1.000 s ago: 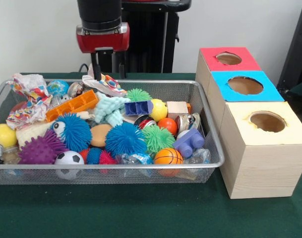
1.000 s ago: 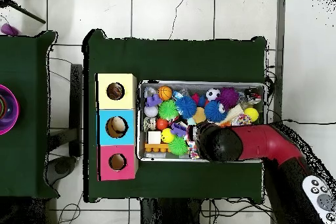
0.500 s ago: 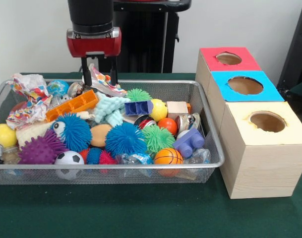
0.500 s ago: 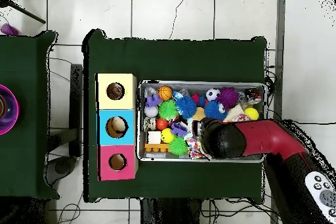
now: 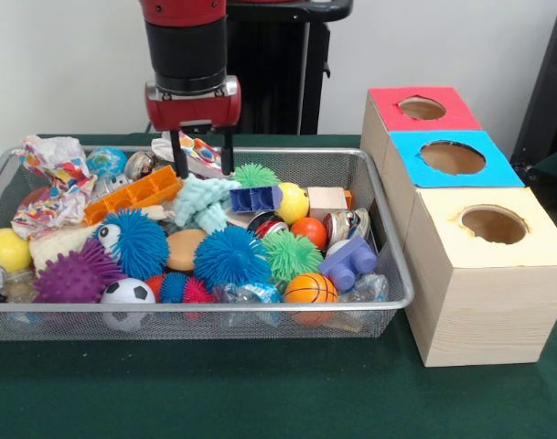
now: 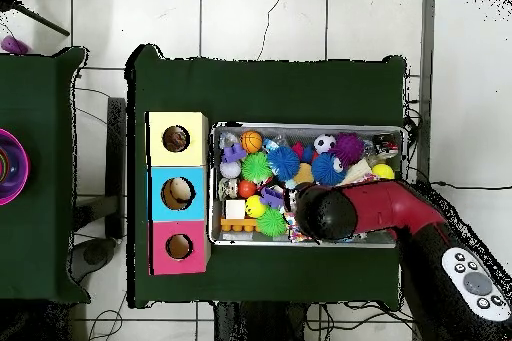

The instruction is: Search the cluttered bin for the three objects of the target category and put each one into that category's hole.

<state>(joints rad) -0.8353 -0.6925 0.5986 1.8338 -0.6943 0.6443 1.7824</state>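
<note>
A wire bin (image 5: 260,306) holds a heap of toys: blue spiky balls (image 5: 230,256), a green spiky ball (image 5: 291,252), an orange tray-like block (image 5: 133,193), a blue brick (image 5: 256,198), a small basketball (image 5: 310,288) and a football (image 5: 127,293). My gripper (image 5: 203,155) hangs open over the bin's back edge. Its fingers (image 5: 178,154) straddle a crumpled patterned wrapper (image 5: 201,150), and I see no grip on it. In the overhead view the red arm (image 6: 370,207) covers the gripper and part of the bin (image 6: 300,125).
Three boxes with round holes stand in a row beside the bin: red (image 5: 420,110), blue (image 5: 452,157) and pale yellow (image 5: 493,224). From above they are the yellow (image 6: 177,139), blue (image 6: 177,193) and red (image 6: 179,247) boxes. A purple bowl (image 6: 8,165) sits on a separate table.
The gripper has dropped a little. Its fingers now sit on either side of the patterned wrapper. The toys have not moved.
</note>
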